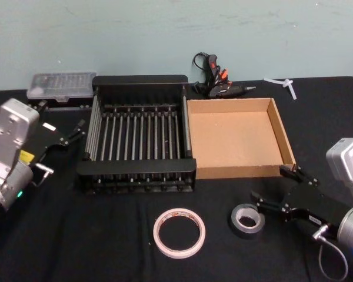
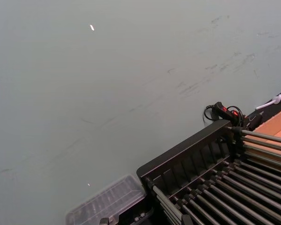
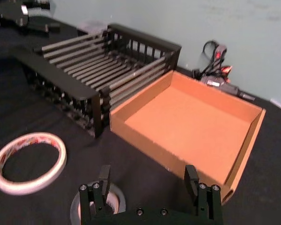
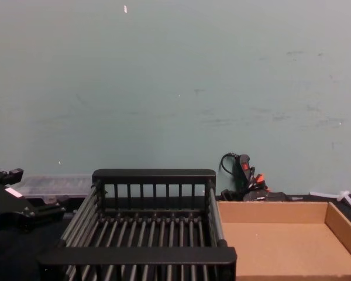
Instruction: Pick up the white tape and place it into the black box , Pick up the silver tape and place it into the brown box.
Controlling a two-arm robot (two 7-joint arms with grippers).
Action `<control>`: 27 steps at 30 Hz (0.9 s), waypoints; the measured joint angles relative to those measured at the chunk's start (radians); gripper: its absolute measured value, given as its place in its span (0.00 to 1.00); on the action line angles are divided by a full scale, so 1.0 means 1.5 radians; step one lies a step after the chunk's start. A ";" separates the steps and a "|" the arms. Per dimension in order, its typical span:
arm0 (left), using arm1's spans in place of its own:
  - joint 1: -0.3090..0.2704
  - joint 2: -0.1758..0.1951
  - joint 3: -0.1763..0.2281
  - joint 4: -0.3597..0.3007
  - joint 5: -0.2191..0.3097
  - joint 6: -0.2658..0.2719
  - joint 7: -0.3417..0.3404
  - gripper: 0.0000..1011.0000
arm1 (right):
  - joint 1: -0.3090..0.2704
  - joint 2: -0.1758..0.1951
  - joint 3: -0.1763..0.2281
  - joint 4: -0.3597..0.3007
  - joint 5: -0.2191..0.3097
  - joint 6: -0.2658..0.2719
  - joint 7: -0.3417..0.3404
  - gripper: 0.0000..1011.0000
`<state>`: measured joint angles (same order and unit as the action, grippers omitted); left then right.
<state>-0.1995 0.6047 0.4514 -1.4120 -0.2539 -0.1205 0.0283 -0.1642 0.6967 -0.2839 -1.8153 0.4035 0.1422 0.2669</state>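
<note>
Nearest to us on the black tabletop lies the large thin ring of off-white tape with red print inside, flat and untouched, in front of the black slatted plastic crate. Just to its right we see the small chunky roll of grey-silver tape, also flat on the table, in front of the shallow brown cardboard tray that sits against the crate's right side. Our right gripper reaches in low from the right with its fingers spread wide, one fingertip just beside the silver roll and gripping nothing. Our left gripper hangs left of the crate, its fingers also spread wide.
</note>
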 joint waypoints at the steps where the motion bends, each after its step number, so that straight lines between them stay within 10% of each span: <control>1: 0.000 0.000 0.000 0.000 0.000 0.000 0.000 0.99 | -0.002 0.001 0.000 -0.001 -0.004 0.008 0.002 0.99; 27: 0.000 0.000 0.000 0.000 0.000 0.000 0.000 0.99 | 0.016 -0.034 -0.004 0.020 -0.040 0.106 0.042 0.99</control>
<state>-0.1995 0.6047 0.4514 -1.4120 -0.2539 -0.1205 0.0283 -0.1400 0.6450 -0.2895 -1.7853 0.3436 0.3010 0.3305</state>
